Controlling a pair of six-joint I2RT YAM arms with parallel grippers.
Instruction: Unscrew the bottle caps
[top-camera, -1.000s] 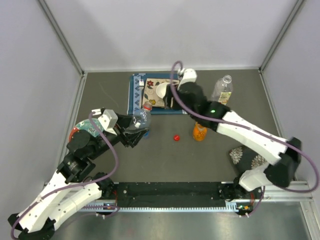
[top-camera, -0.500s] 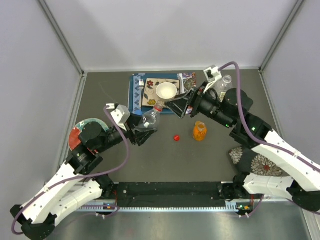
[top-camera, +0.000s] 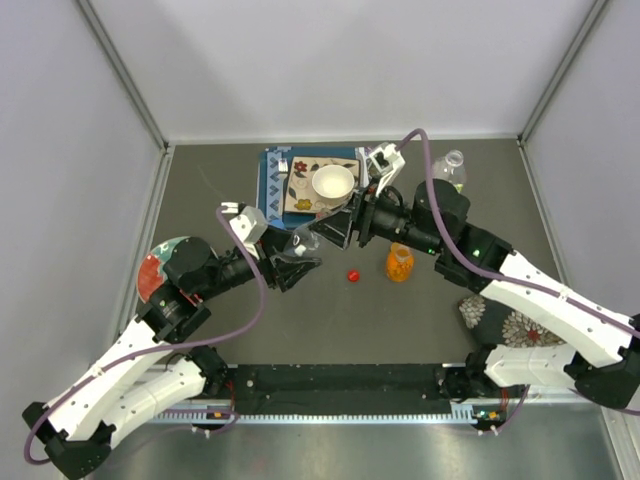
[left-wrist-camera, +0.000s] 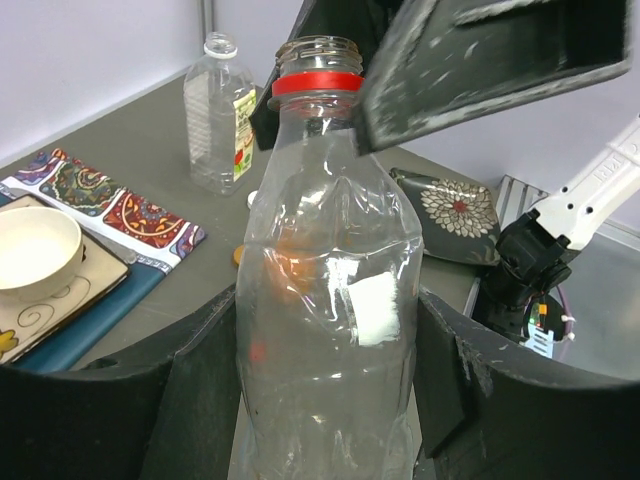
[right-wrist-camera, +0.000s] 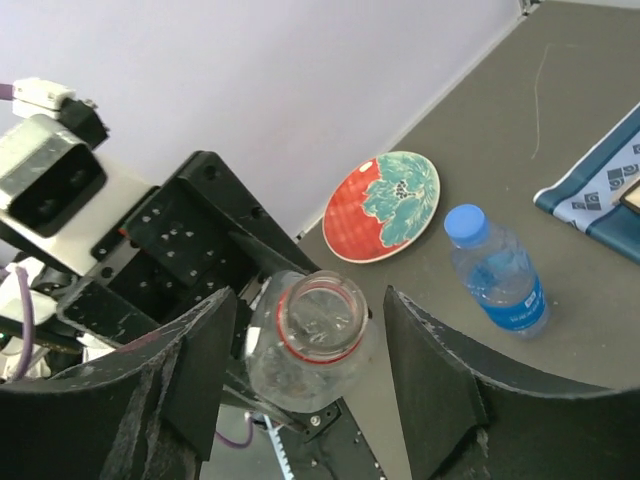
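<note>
The right gripper (top-camera: 335, 230) swung back, jaws apart, to the bottle (left-wrist-camera: 320, 200) clamped by the left gripper (left-wrist-camera: 325, 300); red cap (top-camera: 353, 274) lay off near it, blue cap (right-wrist-camera: 463, 222) remained on.

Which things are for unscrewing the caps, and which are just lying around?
For the job: clear bottle held by the left end effector; loose red cap; blue cap on a small bottle; orange bottle.
Just lying about: white bowl; patterned mat; red and green plate; flowery pouch.
</note>
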